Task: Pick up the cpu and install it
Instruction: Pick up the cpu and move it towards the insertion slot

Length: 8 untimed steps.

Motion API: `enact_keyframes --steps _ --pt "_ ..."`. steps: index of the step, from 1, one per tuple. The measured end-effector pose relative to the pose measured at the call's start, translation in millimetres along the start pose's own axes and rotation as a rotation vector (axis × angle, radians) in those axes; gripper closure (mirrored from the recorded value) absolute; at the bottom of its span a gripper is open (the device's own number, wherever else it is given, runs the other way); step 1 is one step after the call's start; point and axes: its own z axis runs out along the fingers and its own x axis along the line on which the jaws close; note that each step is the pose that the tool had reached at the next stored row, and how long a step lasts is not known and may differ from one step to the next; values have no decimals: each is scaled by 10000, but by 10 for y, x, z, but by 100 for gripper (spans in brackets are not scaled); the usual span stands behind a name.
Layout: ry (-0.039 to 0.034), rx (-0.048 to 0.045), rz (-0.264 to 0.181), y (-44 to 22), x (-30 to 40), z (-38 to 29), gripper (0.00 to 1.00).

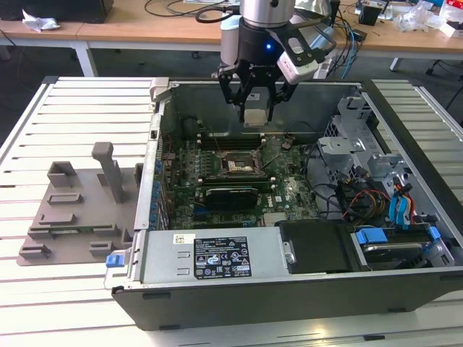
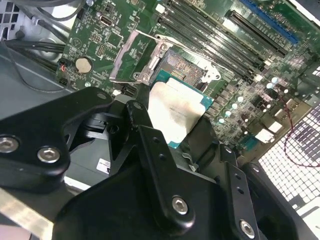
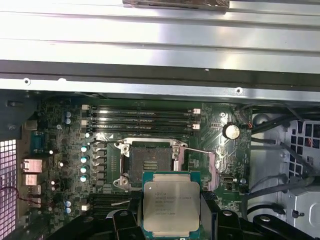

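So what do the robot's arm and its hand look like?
The gripper is black, with jointed finger links pinned by shiny silver screws. Above it is a chunky black wrist with a small glowing blue light, then a round silver-grey arm. A pale grey camera box is fixed to its side.

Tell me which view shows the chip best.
The first wrist view: the chip faces the camera, its metal top nearly whole. The second wrist view shows the chip slanted and partly hidden. The exterior view shows the chip small, held in the end effector.
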Motion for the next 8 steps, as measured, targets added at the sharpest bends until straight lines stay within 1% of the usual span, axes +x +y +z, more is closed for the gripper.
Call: enact_keyframes --steps 2,8 --pt "2 3 1 3 0 10 45" --pt "1 1 1 3 0 12 45"
